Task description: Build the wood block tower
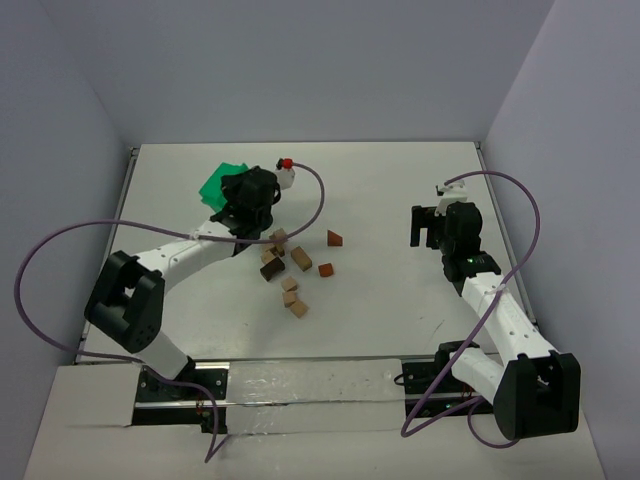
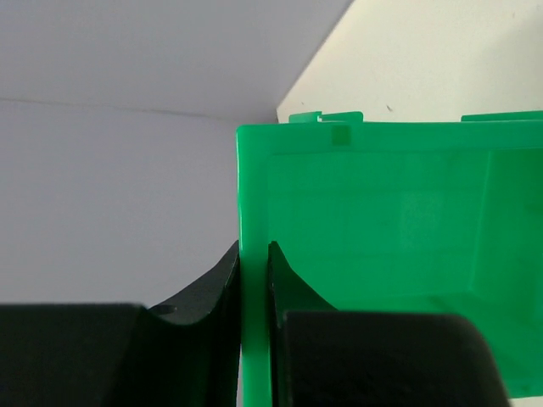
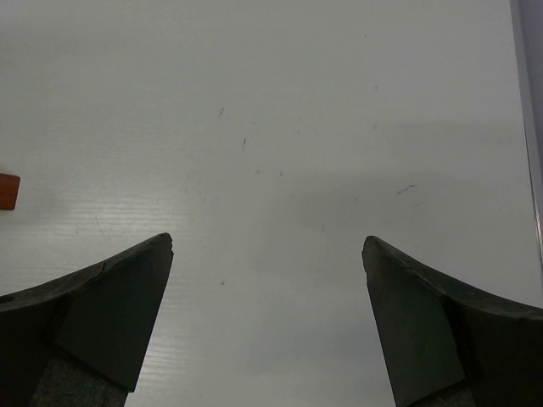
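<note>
My left claw [image 2: 254,263]: clamped on the green bin [image 2: 399,220] wall.
My right claw [image 3: 268,254]: spread wide, holding nothing.
Wood blocks [image 1: 288,268]: loose mid-table [image 1: 400,180], unstacked.
Handling: I should park the bin well away from them.

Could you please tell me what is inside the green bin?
In the left wrist view, the green bin shows only bare green surfaces inside, with nothing lying there. The left gripper, clamped on its wall, hides the lowest part.
</note>
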